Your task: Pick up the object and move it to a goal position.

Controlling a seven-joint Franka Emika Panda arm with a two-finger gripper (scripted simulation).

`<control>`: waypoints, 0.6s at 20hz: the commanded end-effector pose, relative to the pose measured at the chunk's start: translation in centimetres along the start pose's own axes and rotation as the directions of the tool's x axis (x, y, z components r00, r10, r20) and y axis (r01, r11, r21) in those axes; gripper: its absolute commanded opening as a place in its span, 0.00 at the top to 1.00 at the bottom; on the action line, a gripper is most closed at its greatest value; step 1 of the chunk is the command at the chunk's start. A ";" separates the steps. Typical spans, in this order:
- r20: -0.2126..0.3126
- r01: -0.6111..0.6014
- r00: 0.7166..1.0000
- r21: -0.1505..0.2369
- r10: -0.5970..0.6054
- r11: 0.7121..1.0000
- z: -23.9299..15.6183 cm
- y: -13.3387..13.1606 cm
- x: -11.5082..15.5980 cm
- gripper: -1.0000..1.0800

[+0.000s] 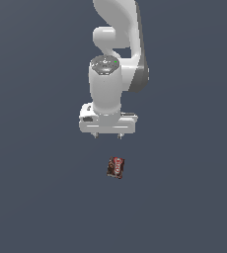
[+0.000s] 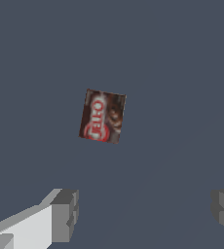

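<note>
The object is a small dark brown box with a red and white label, lying on the dark grey floor. In the exterior view it rests below the white gripper and slightly toward that view's right. The wrist view shows the object face-up and a little rotated, apart from the gripper. Both grey fingertips stand wide apart with nothing between them. The gripper hangs above the floor and touches nothing.
The white arm rises behind the gripper toward the top of the exterior view. The flat dark grey floor extends all around the object.
</note>
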State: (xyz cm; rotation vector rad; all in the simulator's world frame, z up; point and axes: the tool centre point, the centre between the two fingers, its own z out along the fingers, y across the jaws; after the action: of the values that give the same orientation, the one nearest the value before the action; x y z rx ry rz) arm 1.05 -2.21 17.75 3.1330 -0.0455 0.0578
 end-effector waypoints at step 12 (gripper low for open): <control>-0.010 0.092 0.996 -0.006 -0.092 0.996 -0.4 -3.0 0.2 0.04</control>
State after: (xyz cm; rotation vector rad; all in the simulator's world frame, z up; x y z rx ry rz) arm 1.34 0.84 18.12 3.1254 0.0958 0.0724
